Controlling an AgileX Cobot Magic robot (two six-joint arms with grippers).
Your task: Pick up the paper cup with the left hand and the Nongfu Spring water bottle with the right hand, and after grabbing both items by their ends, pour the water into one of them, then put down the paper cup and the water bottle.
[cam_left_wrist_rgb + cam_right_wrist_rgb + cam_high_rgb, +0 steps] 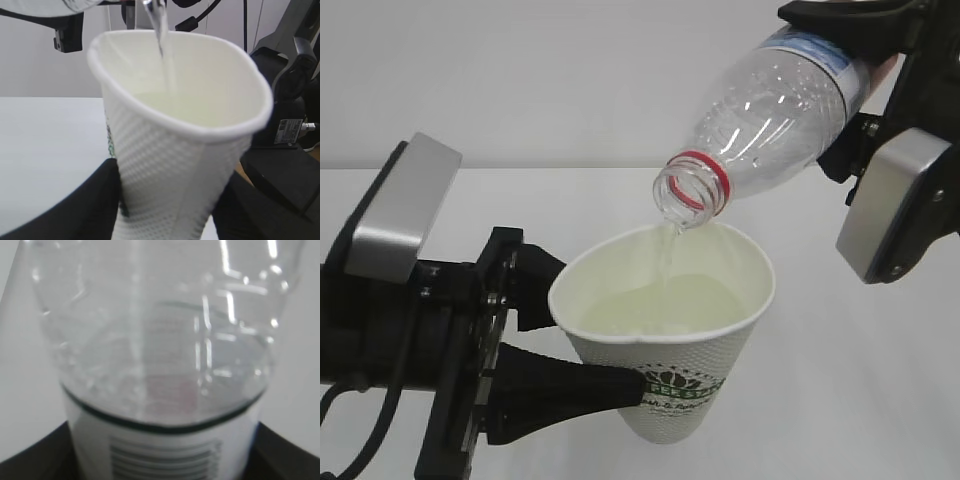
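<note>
- Pouring underway: the Nongfu Spring water bottle (775,115), upper right of the frame, tilts mouth-down above the paper cup (665,335) at lower centre.
- Left hand (545,350) fingers (560,385) clamp the cup's lower wall; right hand (880,150) grasps the bottle's base end.
- Keep the water (670,250) stream inside the rim, cup level, clear of the surface (860,400).

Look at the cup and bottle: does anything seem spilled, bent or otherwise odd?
The cup rim is squeezed out of round by the left end effector. No spill shows; water lands inside.
</note>
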